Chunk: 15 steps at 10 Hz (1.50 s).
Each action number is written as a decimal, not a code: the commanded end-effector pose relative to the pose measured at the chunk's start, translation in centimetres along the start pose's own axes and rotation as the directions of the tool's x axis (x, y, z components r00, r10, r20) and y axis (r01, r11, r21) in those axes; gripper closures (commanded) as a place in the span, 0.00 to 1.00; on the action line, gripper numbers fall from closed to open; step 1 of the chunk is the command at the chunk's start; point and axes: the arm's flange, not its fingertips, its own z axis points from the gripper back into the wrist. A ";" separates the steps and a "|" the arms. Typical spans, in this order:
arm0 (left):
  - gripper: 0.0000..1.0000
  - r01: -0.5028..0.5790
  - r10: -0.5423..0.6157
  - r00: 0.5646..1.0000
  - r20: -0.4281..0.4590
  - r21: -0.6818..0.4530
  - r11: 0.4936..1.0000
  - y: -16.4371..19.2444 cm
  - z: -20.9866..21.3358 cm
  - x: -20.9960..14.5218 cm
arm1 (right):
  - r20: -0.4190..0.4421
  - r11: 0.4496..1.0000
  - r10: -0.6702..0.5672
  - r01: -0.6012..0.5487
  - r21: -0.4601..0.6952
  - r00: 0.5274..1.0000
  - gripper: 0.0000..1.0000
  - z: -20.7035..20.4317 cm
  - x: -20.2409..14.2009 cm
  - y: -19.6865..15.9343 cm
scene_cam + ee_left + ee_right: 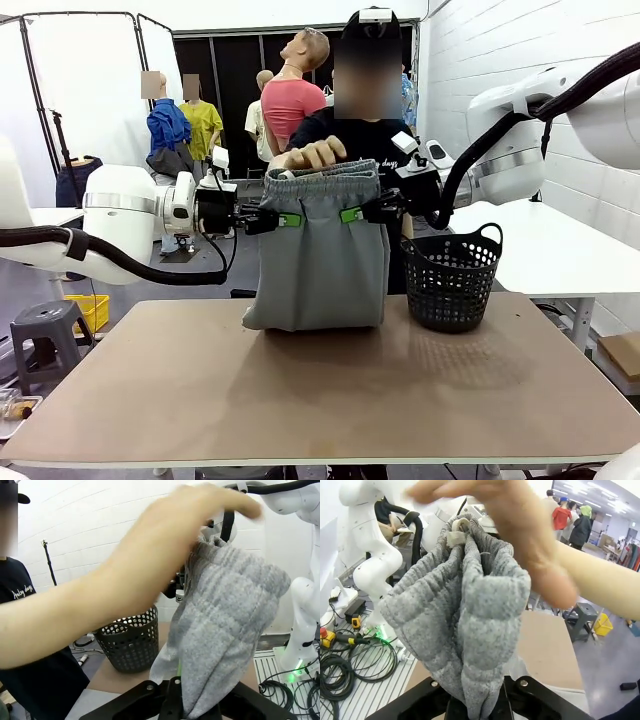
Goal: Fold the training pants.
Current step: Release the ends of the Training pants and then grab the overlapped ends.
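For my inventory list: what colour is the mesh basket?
The basket is black, clearest in the front view.

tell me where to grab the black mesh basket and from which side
Probably the arched handle on the rim of the black mesh basket, from above. The basket stands upright on the table, its handle rising clear of the rim, thin enough for a tool to close on; the mesh wall looks too wide.

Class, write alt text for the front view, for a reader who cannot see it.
The left end effector and right end effector hold grey training pants up by their sides, lower end resting on the table. A person's hand touches the waistband; a black mesh basket stands alongside.
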 end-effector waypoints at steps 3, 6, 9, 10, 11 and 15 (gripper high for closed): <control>1.00 -0.001 0.001 1.000 0.001 -0.003 1.000 -0.1 -0.1 0.2 | 0.025 1.000 -0.006 0.006 -0.010 1.000 1.00 -0.1 0.0 0.2; 1.00 -0.001 0.001 1.000 0.001 -0.003 1.000 -0.1 -0.1 0.2 | 0.025 1.000 -0.006 0.006 -0.010 1.000 1.00 -0.1 0.0 0.2; 1.00 -0.001 0.001 1.000 0.001 -0.003 1.000 -0.1 -0.1 0.2 | 0.025 1.000 -0.006 0.006 -0.010 1.000 1.00 -0.1 0.0 0.2; 1.00 -0.001 0.001 1.000 0.001 -0.003 1.000 -0.1 -0.1 0.2 | 0.025 1.000 -0.006 0.006 -0.010 1.000 1.00 -0.1 0.0 0.2; 1.00 -0.001 0.001 1.000 0.001 -0.003 1.000 -0.1 -0.1 0.2 | 0.025 1.000 -0.006 0.006 -0.010 1.000 1.00 -0.1 0.0 0.2; 1.00 -0.001 0.001 1.000 0.001 -0.003 1.000 -0.1 -0.1 0.2 | 0.025 1.000 -0.006 0.006 -0.010 1.000 1.00 -0.1 0.0 0.2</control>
